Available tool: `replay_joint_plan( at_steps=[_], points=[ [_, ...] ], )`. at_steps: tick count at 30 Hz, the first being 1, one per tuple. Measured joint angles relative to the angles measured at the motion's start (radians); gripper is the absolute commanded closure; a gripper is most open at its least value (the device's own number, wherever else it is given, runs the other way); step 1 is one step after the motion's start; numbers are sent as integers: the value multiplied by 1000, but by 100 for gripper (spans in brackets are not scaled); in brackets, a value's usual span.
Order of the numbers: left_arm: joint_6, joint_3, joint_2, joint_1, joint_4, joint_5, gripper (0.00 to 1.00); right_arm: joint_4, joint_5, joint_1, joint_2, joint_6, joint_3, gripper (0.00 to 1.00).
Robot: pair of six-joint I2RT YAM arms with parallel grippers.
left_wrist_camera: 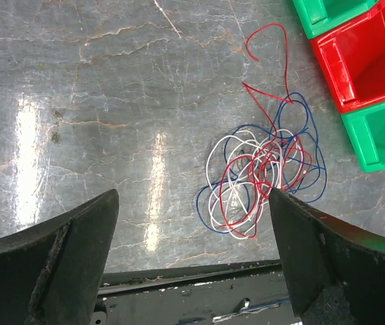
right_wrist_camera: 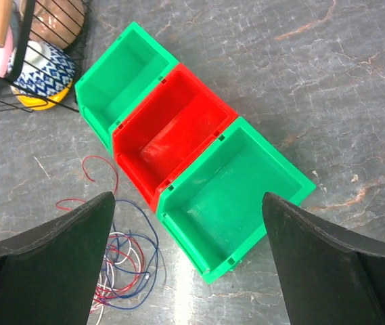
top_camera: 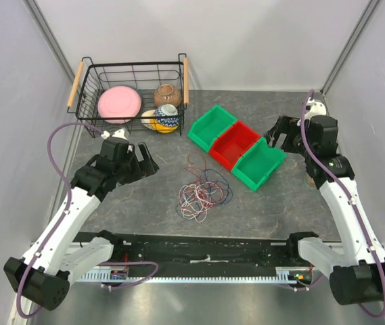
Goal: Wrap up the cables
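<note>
On the grey table, the cables lie in a loose red, blue and white tangle near a row of bins. The left gripper hovers above them, jaws spread. The right gripper hangs over the bins, jaws likewise apart.

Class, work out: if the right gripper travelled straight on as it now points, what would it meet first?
Probably the right-hand green bin, near its rim beside the red bin; depth is unclear.
</note>
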Motion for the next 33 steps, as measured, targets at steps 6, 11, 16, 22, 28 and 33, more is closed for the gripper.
replay_joint_plan(
  at_steps=[6,11,16,22,28,33],
  points=[
    [-6,-6,26,-10,33,8,0,60,-92,0,-47,45,-52,2],
    [-13,-55,25,-45,105,30,0,97,-277,12,-2,38,-77,2],
    [-13,-87,92,-90,196,66,0,72,-225,243,73,-43,-66,2],
    [-13,-89,227,-131,307,103,3,84,-121,524,269,-100,-33,2],
    [-26,-89,331,-151,392,131,5,111,5,707,448,-137,-32,2],
    [-79,-60,434,-153,423,135,11,146,59,720,446,-160,-32,2]
  ],
)
